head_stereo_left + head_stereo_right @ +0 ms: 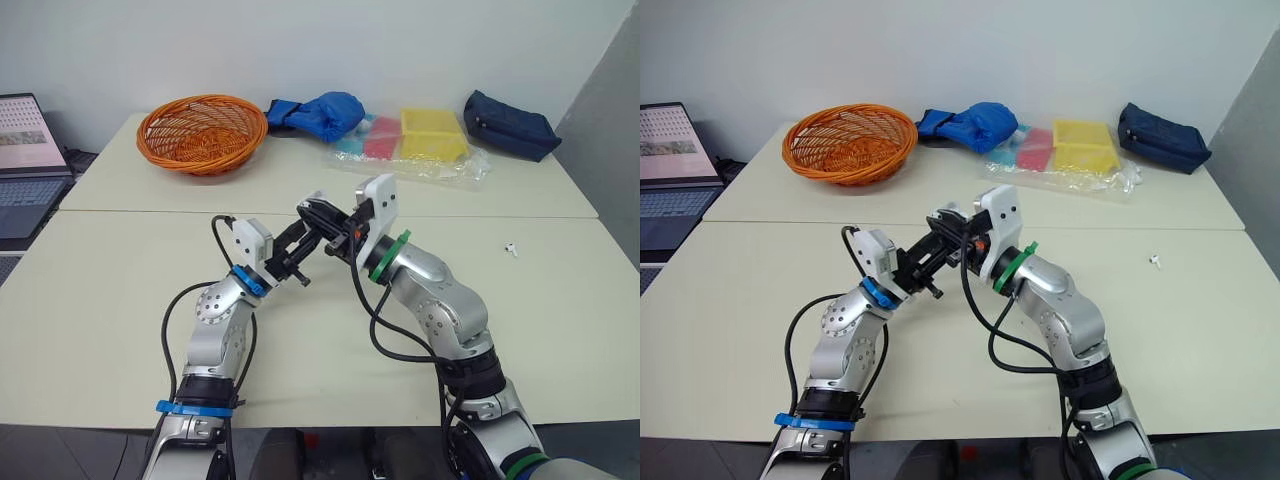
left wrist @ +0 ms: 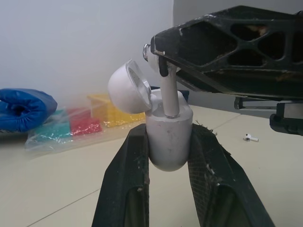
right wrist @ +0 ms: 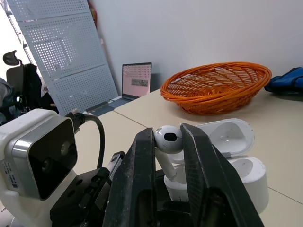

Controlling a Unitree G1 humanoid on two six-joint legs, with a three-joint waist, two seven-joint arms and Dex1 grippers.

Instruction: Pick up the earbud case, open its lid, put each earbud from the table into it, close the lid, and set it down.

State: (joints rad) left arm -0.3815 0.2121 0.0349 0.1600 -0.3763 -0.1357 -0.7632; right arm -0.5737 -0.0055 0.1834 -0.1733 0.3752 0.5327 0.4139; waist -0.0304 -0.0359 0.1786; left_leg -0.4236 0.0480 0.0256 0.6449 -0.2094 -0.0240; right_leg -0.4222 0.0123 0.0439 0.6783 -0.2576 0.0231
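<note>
The right gripper (image 3: pixel 168 135) is clamped on the head of an earbud (image 3: pixel 166 138), with the stem pointing down into the case (image 2: pixel 169 146). The stem looks partly sunk in its socket, while the head stands well above the rim, so I judge this bud not yet seated. The left gripper (image 2: pixel 169 141) is closed on the lower body of the case, one finger on each side, and holds it upright above the table (image 1: pixel 560 330) between the two arms. The lid (image 2: pixel 125 87) is swung back and open.

So the pick-up and the lid opening are done, and the first insertion is under way. A second earbud (image 1: pixel 511 249) lies on the table well apart to the robot's right, untouched. What is left, as I read it: push this bud home and let go, fetch the second earbud and seat it, shut the lid, and set the case down
</note>
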